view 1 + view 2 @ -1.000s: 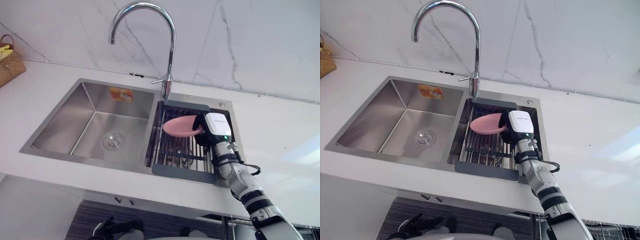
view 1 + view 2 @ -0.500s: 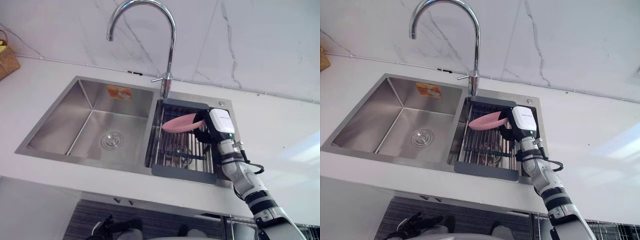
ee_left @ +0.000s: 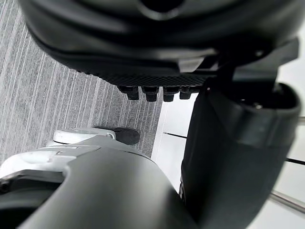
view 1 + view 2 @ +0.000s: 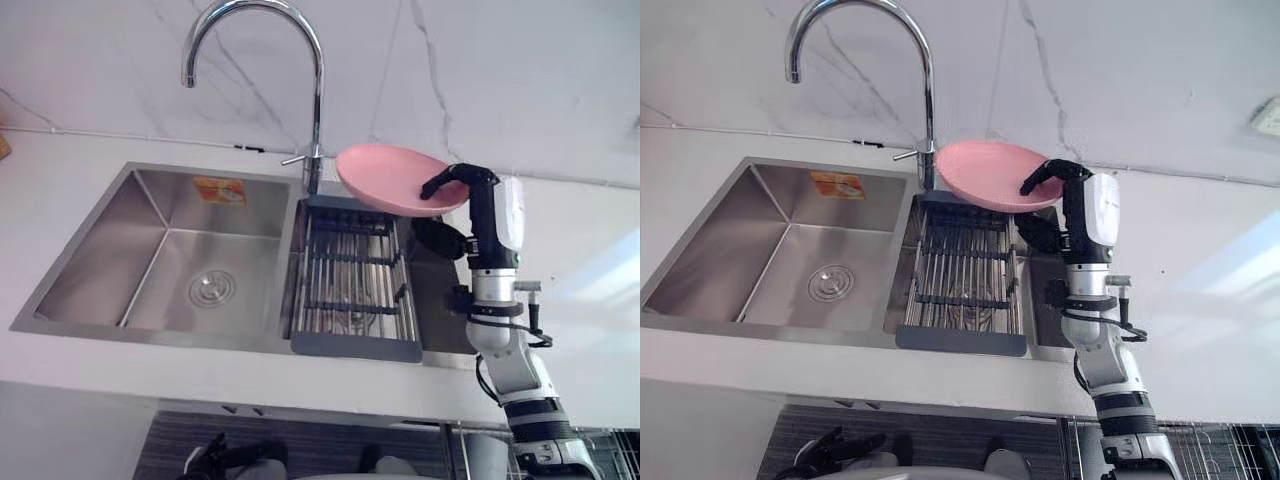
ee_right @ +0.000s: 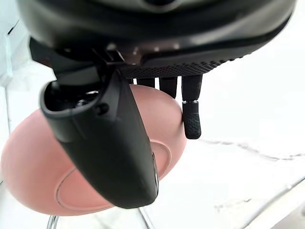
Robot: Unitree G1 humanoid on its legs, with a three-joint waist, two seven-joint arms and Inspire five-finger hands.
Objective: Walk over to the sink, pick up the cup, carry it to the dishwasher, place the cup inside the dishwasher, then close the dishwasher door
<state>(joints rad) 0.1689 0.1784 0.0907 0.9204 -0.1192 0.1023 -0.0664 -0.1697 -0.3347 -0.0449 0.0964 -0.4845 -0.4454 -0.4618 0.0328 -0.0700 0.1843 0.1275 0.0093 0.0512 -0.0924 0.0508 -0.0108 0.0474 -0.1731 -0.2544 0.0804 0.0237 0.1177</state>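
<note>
A shallow pink dish [image 4: 390,178] hangs in the air above the back of the right sink basin, close to the faucet's base. My right hand [image 4: 483,215] is shut on its right rim, fingers curled over the top and thumb [image 5: 119,143] under the dish [image 5: 38,176]. My left hand [image 3: 228,157] hangs low beside the floor with relaxed fingers and holds nothing.
A steel double sink [image 4: 160,240] is set in a white counter. A dark wire rack [image 4: 350,290] sits in its right basin, below the dish. A tall curved faucet [image 4: 315,90] rises just left of the dish, in front of a marble wall.
My right hand has lifted the pink dish up out of the rack and turned it flatter, to above the basin's back edge. The camera has also shifted.
</note>
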